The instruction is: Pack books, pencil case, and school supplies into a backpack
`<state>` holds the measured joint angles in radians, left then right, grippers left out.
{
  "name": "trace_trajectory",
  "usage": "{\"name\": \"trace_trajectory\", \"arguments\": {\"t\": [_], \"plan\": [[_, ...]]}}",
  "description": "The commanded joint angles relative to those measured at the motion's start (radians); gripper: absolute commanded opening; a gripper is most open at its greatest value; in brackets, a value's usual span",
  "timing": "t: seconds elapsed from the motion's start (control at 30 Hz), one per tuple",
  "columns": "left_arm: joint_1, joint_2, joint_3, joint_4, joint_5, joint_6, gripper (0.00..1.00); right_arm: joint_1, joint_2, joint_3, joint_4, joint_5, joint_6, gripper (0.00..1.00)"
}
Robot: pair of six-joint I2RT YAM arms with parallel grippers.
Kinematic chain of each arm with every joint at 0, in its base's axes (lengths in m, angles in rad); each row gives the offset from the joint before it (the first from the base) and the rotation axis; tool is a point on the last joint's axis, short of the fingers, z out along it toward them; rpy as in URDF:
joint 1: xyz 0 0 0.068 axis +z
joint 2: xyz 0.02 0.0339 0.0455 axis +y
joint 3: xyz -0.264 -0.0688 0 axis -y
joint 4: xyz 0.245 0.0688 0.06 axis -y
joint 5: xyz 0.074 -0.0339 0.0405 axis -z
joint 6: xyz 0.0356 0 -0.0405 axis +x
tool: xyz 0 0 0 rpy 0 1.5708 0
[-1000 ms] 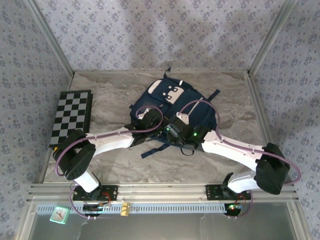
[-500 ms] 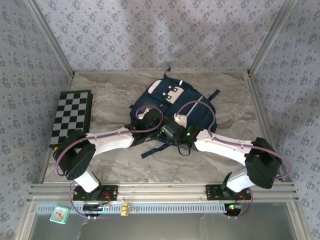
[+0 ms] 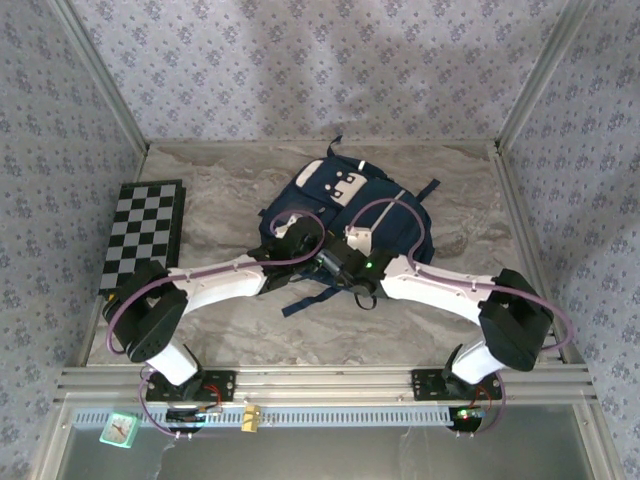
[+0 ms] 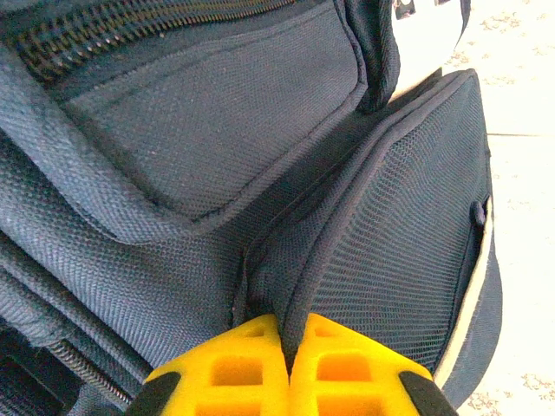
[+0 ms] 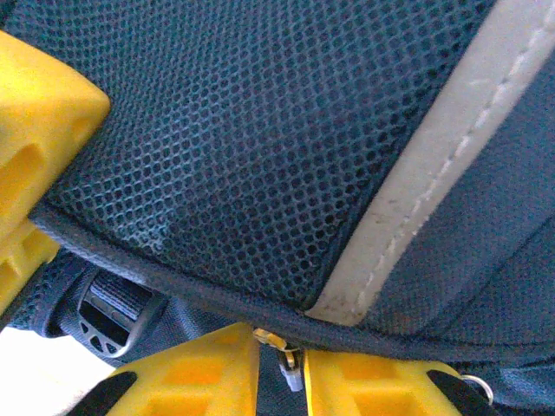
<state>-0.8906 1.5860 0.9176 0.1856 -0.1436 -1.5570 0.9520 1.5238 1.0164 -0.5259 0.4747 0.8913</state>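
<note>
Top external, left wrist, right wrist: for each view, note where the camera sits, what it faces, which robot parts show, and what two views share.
Top external: above and behind, looking down at the table and backpack; both arms show.
Left wrist: on that wrist, against navy backpack fabric; left fingers pinch a fold.
Right wrist: on that wrist, facing mesh and white piping; right fingers flank a zip pull.
Shared: both wrist views show the backpack.

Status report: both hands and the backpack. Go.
Left hand shut on a fold of the navy blue fabric backpack. Right hand straddling a small metal zip pull, grip unconfirmed. Black-and-white checkered board lies off left, apart.
</note>
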Motion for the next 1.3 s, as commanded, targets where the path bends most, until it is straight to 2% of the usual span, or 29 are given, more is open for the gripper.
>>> {"name": "trace_trajectory", "arguments": {"t": [0.0,0.13,0.23,0.37,0.57,0.73,0.9,1.07,1.17,1.27], "plan": [[-0.024,-0.072,0.02,0.033,0.034,0.016,0.0,-0.017,0.053,0.049,0.001,0.086,-0.06,0.17],[-0.02,-0.088,0.008,0.016,0.01,0.03,0.0,-0.012,0.047,0.062,-0.059,0.111,-0.056,0.05],[-0.009,-0.111,0.014,-0.05,-0.02,0.071,0.0,-0.006,0.018,0.049,-0.123,0.125,-0.046,0.0],[0.022,-0.125,0.002,-0.098,-0.02,0.096,0.0,-0.011,-0.048,0.005,-0.164,0.097,-0.059,0.0],[0.1,-0.12,-0.017,-0.152,0.031,0.154,0.0,-0.05,-0.174,-0.051,-0.245,-0.015,-0.142,0.0],[0.155,-0.123,-0.026,-0.165,0.058,0.209,0.0,-0.142,-0.267,-0.089,-0.272,-0.119,-0.235,0.0],[0.209,-0.121,0.009,-0.199,0.101,0.311,0.0,-0.208,-0.282,-0.104,-0.223,-0.23,-0.386,0.0],[0.277,-0.08,0.077,-0.193,0.19,0.433,0.0,-0.125,-0.206,-0.056,-0.103,-0.379,-0.415,0.0],[0.329,-0.058,0.123,-0.197,0.248,0.516,0.0,-0.037,-0.106,0.021,-0.028,-0.401,-0.393,0.0],[0.371,-0.042,0.166,-0.236,0.316,0.605,0.0,0.0,-0.012,0.092,0.036,-0.414,-0.362,0.0]]}}
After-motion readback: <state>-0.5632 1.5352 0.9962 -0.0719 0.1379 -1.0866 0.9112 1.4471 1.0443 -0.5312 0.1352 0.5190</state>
